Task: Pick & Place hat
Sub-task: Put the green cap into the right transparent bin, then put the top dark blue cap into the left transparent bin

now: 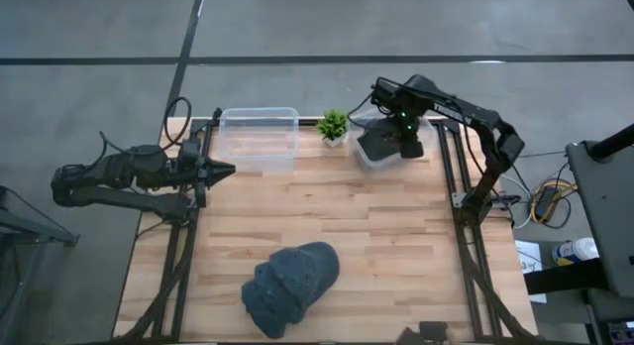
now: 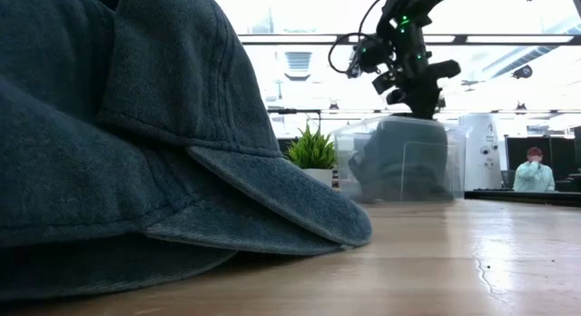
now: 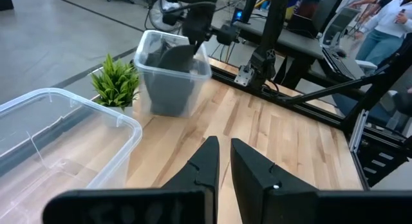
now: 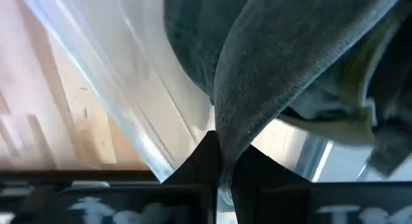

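Note:
A dark grey hat sits in a small clear bin at the table's far right; it also shows in the low view. My right gripper stands over that bin, pointing down, shut on the hat's cloth. A pile of blue denim hats rests on the table near the front edge and fills the low view. My left gripper waits at the table's left edge, shut and empty; its fingers show in the left wrist view. My right gripper pinches a fold of the grey hat's cloth between its two fingers. The fingers come from above, pointing down into the small bin. The cloth spreads out beyond the fingertips, and the hat's body lies inside the bin.
A large clear bin stands at the far left-centre, close beside my left gripper. A small potted plant stands between the two bins. Bare wood lies in the table's middle. A person sits far behind the table.

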`<state>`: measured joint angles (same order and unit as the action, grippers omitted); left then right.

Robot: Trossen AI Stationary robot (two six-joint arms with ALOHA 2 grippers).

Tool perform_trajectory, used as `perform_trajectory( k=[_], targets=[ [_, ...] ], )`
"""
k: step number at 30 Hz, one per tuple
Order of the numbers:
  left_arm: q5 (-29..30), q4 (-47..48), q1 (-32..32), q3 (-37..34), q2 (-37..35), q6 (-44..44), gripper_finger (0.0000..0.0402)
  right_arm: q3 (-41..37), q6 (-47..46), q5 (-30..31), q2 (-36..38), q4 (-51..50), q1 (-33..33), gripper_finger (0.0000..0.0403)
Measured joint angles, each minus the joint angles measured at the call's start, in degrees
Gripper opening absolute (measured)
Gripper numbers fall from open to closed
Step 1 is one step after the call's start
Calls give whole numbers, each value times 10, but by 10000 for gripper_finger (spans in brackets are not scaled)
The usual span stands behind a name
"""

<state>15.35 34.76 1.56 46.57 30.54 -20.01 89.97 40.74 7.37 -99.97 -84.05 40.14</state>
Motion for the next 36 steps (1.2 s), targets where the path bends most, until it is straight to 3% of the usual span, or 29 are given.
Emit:
perform_trajectory(
  k=[4,11,16,21,30,36],
  targets=[
    [0,0,0,0,0,0,35,1,-51,11,13,-6,0,43],
    [0,0,0,0,0,-8,35,21,-92,1,47,-14,-6,127],
    [0,0,0,0,0,-45,35,49,-147,8,58,-50,-6,186],
    [-4,9,0,1,7,-119,35,93,-238,31,79,-59,-12,217],
    [-167,74,0,80,158,-207,35,217,-346,22,122,-59,-24,205],
    [-292,123,13,119,249,-442,35,260,-416,-58,155,-59,-29,209]
  ],
)
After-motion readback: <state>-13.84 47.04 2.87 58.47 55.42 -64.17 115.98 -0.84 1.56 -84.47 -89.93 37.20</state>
